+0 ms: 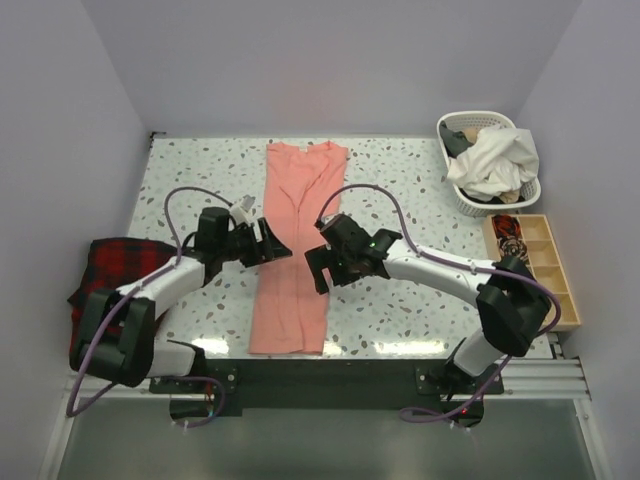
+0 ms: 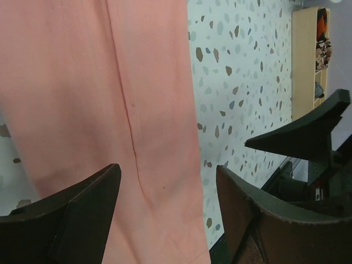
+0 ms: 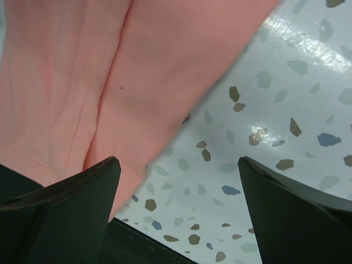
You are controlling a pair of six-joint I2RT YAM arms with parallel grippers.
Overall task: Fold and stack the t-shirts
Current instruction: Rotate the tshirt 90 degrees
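At frame centre, the t-shirt [image 1: 296, 250] is seen folded lengthwise between left gripper [image 1: 274, 242] and right gripper [image 1: 316, 268], both spread; cross-folding and stacking are judged undone.

Plain pale lilac-grey walls close in on three sides: a back wall [image 1: 320, 60], a left wall [image 1: 50, 150] and a right wall [image 1: 600, 120]. The tabletop [image 1: 400, 180] is white terrazzo flecked with grey, brown and blue chips, its far edge meeting the back wall. Even, soft light falls from above, leaving a glossy sheen [image 3: 308, 47] on the surface. A metal rail [image 1: 540, 375] runs along the near edge. Below it lies a dull grey surface [image 1: 320, 445], possibly the floor, though the view is too vague to say.
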